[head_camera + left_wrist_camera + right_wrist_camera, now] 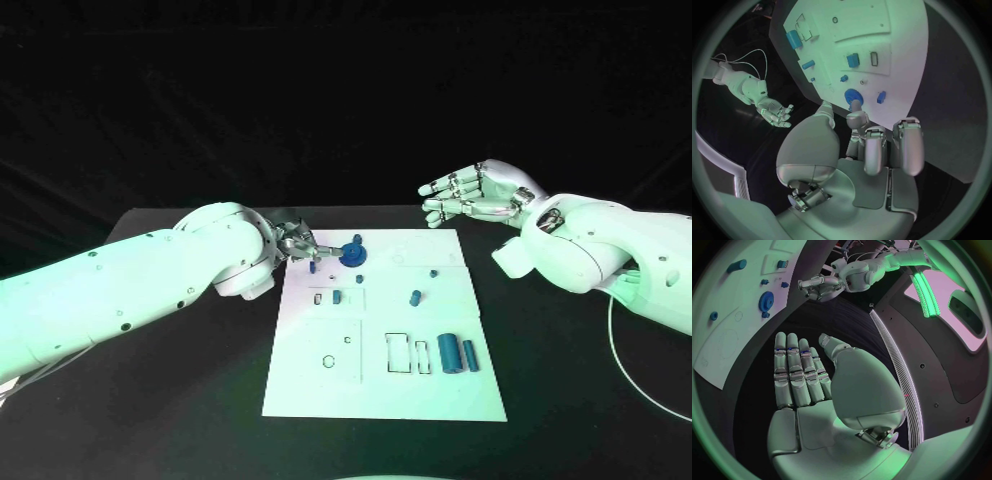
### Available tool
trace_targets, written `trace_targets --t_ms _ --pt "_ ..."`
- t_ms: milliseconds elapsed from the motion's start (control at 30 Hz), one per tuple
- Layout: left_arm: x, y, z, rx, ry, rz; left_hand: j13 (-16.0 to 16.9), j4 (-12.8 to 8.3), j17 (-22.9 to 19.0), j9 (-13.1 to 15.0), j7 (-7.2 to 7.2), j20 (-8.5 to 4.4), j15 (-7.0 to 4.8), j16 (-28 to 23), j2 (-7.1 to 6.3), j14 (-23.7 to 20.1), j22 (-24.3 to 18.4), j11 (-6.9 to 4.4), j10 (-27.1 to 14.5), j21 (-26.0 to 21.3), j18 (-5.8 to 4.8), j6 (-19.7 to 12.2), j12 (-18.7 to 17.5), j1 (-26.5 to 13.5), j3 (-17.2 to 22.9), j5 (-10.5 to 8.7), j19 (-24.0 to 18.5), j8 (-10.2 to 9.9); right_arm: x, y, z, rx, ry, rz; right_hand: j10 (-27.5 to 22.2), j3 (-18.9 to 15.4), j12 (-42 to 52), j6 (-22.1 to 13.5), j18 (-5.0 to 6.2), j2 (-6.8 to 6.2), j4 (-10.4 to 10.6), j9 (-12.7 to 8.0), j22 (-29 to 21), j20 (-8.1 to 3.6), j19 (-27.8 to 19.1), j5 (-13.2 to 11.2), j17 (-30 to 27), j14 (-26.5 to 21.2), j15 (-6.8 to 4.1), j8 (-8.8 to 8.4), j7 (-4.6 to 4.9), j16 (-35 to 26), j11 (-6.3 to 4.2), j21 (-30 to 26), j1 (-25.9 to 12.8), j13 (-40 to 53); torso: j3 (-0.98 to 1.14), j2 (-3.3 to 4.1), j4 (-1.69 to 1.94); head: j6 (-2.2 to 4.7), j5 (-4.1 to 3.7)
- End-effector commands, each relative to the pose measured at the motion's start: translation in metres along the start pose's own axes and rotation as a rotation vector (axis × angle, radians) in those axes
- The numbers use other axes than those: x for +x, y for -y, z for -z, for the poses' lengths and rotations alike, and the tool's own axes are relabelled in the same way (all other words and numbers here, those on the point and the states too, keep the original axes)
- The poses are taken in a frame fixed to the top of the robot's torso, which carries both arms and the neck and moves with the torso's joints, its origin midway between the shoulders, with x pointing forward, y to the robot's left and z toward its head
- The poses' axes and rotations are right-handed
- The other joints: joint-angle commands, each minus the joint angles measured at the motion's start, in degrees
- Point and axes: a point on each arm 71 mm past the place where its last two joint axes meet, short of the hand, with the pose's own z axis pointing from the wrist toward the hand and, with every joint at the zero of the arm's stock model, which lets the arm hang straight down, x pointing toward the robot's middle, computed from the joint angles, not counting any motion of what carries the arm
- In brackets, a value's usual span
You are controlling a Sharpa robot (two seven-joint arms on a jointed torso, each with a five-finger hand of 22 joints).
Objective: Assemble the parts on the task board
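The white task board (378, 400) lies in the middle of the black table. A blue gear (355, 256) sits near its far edge. My left hand (306, 245) reaches in from the board's left side. In the left wrist view one fingertip (856, 107) touches the gear (852, 94), the thumb stays apart from it, and the other fingers are curled in. My right hand (470, 195) hovers above the board's far right corner, part open, fingers loosely curled, holding nothing. Two blue cylinders (457, 353) lie side by side near the board's right edge. Small blue pieces (415, 297) lie mid-board.
Outlined recesses (397, 355) and a small ring mark (329, 360) sit in the board's near half. A thin white cable (620, 345) runs over the table at the right. Bare black table (188, 400) flanks the board on both sides.
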Motion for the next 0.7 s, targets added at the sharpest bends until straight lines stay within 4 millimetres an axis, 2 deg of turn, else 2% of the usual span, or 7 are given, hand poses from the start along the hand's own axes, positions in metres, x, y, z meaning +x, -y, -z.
trace_targets --t_ms 33,133,267,333,467,700 --pt "-0.003 0.0 -0.007 -0.018 -0.133 -0.037 -0.14 -0.06 15.07 -1.17 0.45 0.55 0.56 0.17 0.79 6.02 9.08 0.72 0.04 -0.23 0.5 -0.99 0.13 0.55 -0.6 -0.28 2.91 -1.54 0.002 -0.001 -0.001 -0.017 -0.01 -0.004 -0.09 0.1 -0.06 0.14 0.24 0.38 -0.47 0.09 -0.1 0.12 0.44 0.24 -0.09 -0.06 -0.33 0.17 -0.26 -0.12 -0.42 -0.31 -0.03 -0.01 -0.17 0.11 -0.06 0.2 0.0" --pt "-0.018 0.0 -0.016 -0.034 -0.148 -0.052 -0.27 -0.16 15.07 -2.21 0.81 0.9 0.88 0.17 1.17 6.02 9.16 1.03 -0.09 -0.2 0.49 -1.06 0.19 1.93 -0.99 -0.27 2.96 -2.6 0.002 -0.001 -0.001 -0.02 -0.009 -0.004 0.0 0.15 0.0 0.26 0.27 0.42 -0.58 0.1 -0.13 0.08 0.56 0.26 -0.11 0.04 -0.39 0.19 -0.31 -0.08 -0.47 -0.35 0.04 -0.01 -0.2 0.21 -0.31 0.29 0.31" --pt "-0.031 -0.002 -0.028 -0.076 -0.205 -0.107 -0.84 0.01 15.07 -3.48 1.3 1.25 1.22 0.17 0.85 6.02 9.25 1.45 -0.46 -0.18 0.48 -1.75 -0.15 1.62 -2.4 -0.64 2.99 -4.06 0.003 -0.001 -0.002 -0.02 -0.009 -0.004 0.02 0.16 0.01 0.28 0.27 0.41 -0.61 0.1 -0.15 0.07 0.6 0.26 -0.11 0.07 -0.4 0.19 -0.32 -0.08 -0.48 -0.36 0.06 -0.01 -0.22 0.28 -0.4 0.43 0.35" --pt "-0.035 -0.002 -0.032 -0.091 -0.215 -0.129 -0.92 0.01 15.07 -3.65 1.29 1.29 1.26 0.17 0.77 6.02 9.29 1.45 -0.51 -0.15 0.47 -1.48 -0.2 1.47 -2.76 -0.7 3.0 -4.13 0.003 -0.001 -0.003 -0.02 -0.009 -0.005 0.02 0.16 0.02 0.29 0.27 0.41 -0.62 0.1 -0.15 0.07 0.61 0.26 -0.12 0.07 -0.4 0.19 -0.32 -0.07 -0.48 -0.36 0.06 -0.01 -0.21 0.31 -0.44 0.42 0.46" --pt "-0.04 -0.004 -0.041 -0.123 -0.237 -0.168 -0.46 0.0 15.07 -3.85 0.98 1.3 1.14 0.17 1.29 6.02 9.58 1.25 -0.21 0.1 0.41 -0.05 0.28 1.34 -3.44 -0.7 3.13 -3.8 0.004 -0.001 -0.004 -0.02 -0.011 -0.005 0.02 0.14 0.02 0.27 0.28 0.36 -0.66 0.09 -0.16 0.06 0.64 0.27 -0.12 0.09 -0.41 0.17 -0.31 -0.07 -0.48 -0.37 0.06 -0.01 -0.25 0.33 -0.25 0.41 0.54" --pt "-0.038 -0.004 -0.054 -0.146 -0.246 -0.186 -0.12 -0.07 15.07 -3.92 0.66 1.18 0.94 0.17 2.42 6.02 9.81 0.98 0.08 0.3 0.35 1.01 0.68 1.74 -3.76 -0.69 3.25 -3.45 0.006 -0.001 -0.004 -0.021 -0.014 -0.007 0.01 0.13 0.02 0.26 0.27 0.33 -0.69 0.08 -0.17 0.06 0.66 0.27 -0.13 0.1 -0.41 0.15 -0.31 -0.07 -0.48 -0.38 0.06 -0.02 -0.24 0.29 -0.39 0.28 0.79"
